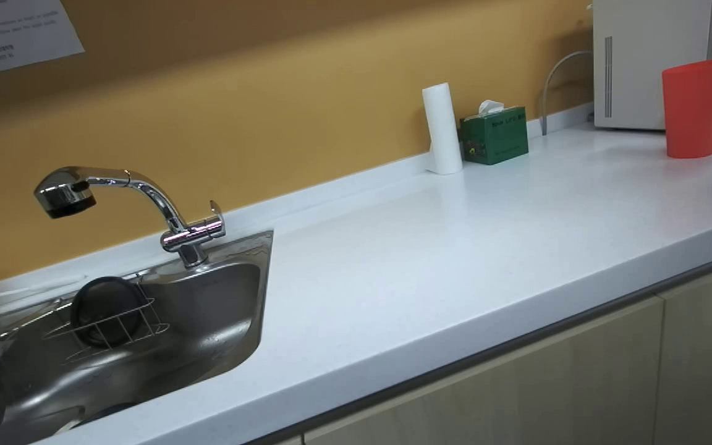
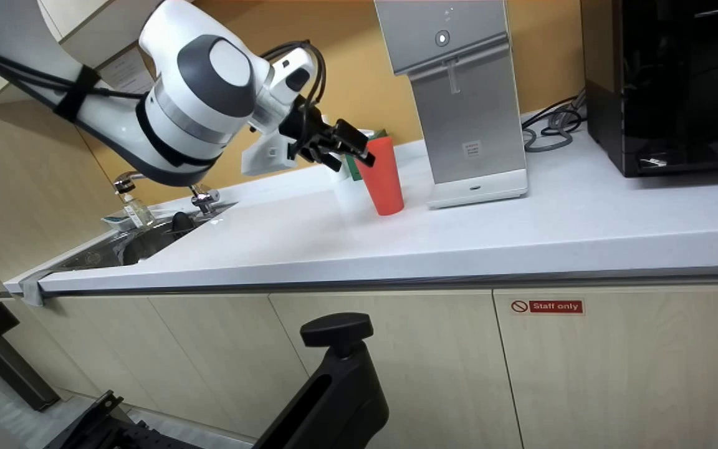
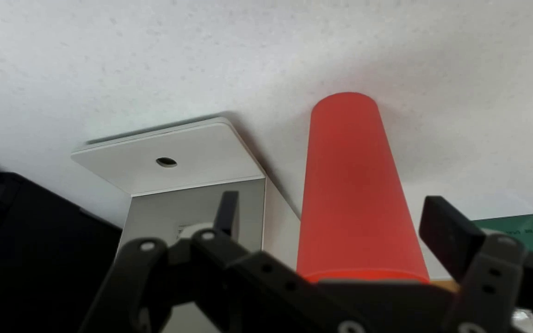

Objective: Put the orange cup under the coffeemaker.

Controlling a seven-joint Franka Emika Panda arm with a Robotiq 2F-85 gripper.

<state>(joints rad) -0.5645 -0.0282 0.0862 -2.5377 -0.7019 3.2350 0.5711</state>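
Note:
The orange cup, a red-orange tapered tumbler, stands upright on the counter in both exterior views (image 1: 695, 114) (image 2: 385, 181) and in the wrist view (image 3: 354, 185). The coffeemaker, a tall white and grey appliance, stands beside it in both exterior views (image 1: 649, 68) (image 2: 471, 125); its white base shows in the wrist view (image 3: 197, 155). The cup is apart from that base. My gripper is at the cup's rim in an exterior view (image 2: 354, 149). In the wrist view the gripper (image 3: 333, 217) is open, one finger on each side of the cup, with gaps between.
A green tissue box (image 1: 495, 136) and a white paper roll (image 1: 442, 130) stand by the wall. A black appliance (image 2: 683, 87) and coiled cables (image 2: 552, 128) are past the coffeemaker. A sink (image 1: 207, 309) with a faucet (image 1: 152, 198) is at the counter's far end.

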